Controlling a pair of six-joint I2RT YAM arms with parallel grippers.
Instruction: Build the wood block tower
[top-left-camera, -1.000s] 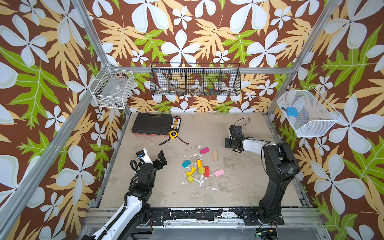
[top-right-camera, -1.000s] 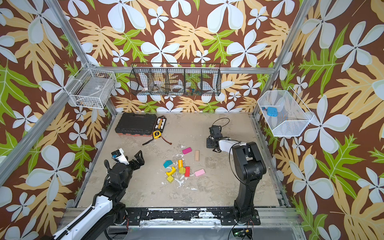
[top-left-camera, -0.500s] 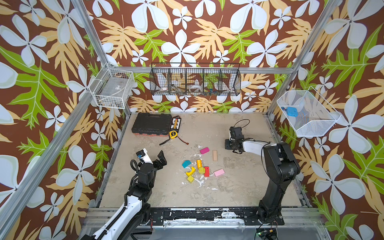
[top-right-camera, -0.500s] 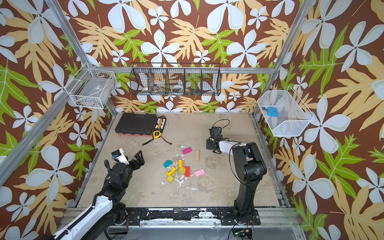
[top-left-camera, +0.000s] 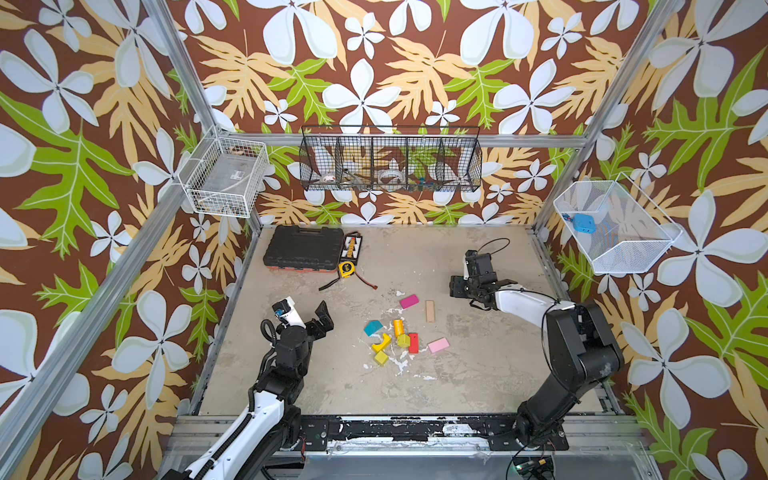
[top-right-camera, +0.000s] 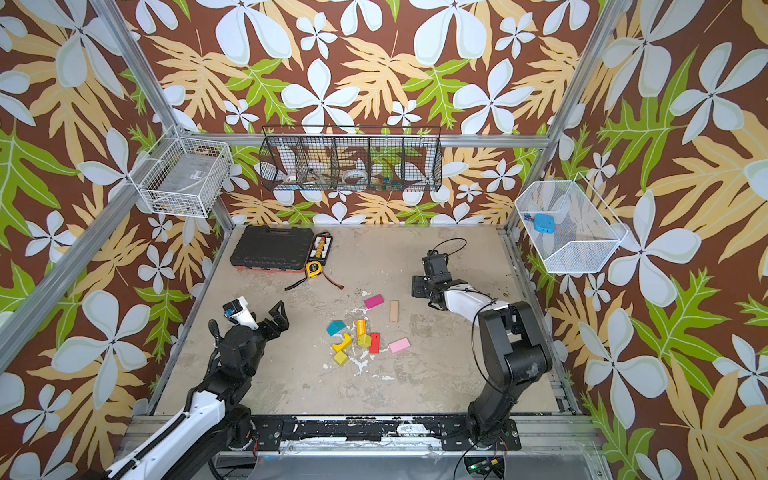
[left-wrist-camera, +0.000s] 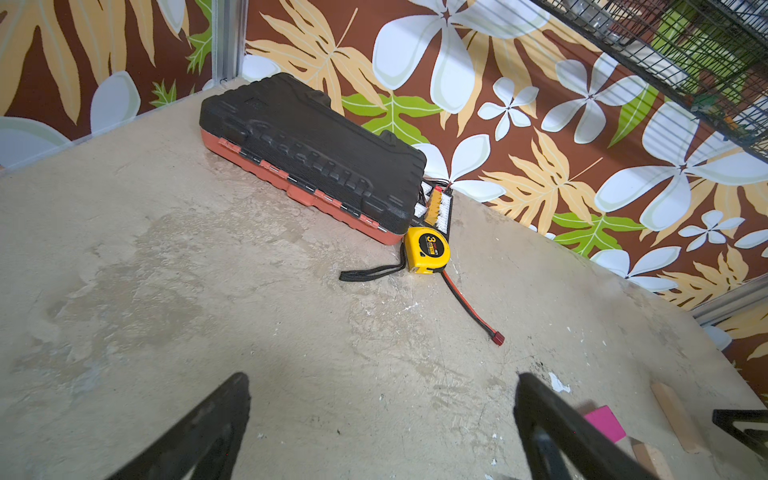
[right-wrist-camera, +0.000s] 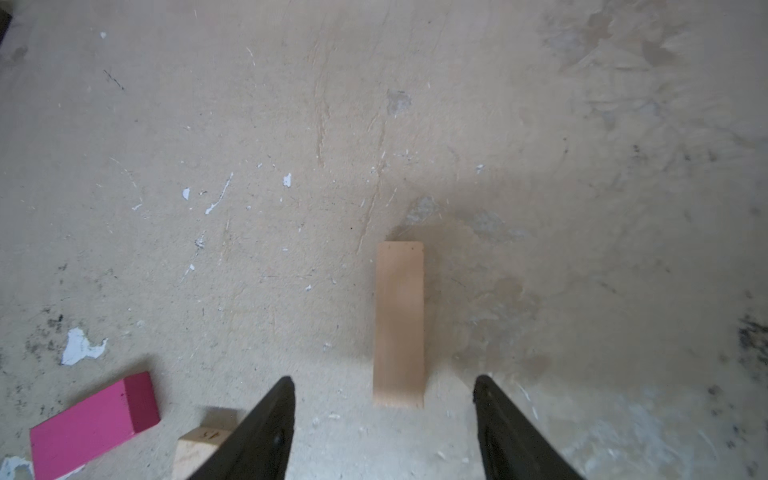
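The wood blocks lie loose mid-table in both top views: magenta block, tan plank, teal block, orange cylinder, yellow arch, green block, red block, pink block, yellow cube. No tower is in view. My right gripper is open just right of the plank; in the right wrist view the gripper has the tan plank lying just ahead of its jaws. A second tan block is half hidden behind one finger. My left gripper is open and empty, left of the blocks.
A black tool case with a yellow tape measure and a loose cable lies at the back left. Wire baskets hang on the walls: white basket, black basket, white mesh basket.
The right gripper's jaws have spread apart. The right arm has moved; neither the left arm nor any block has visibly moved.
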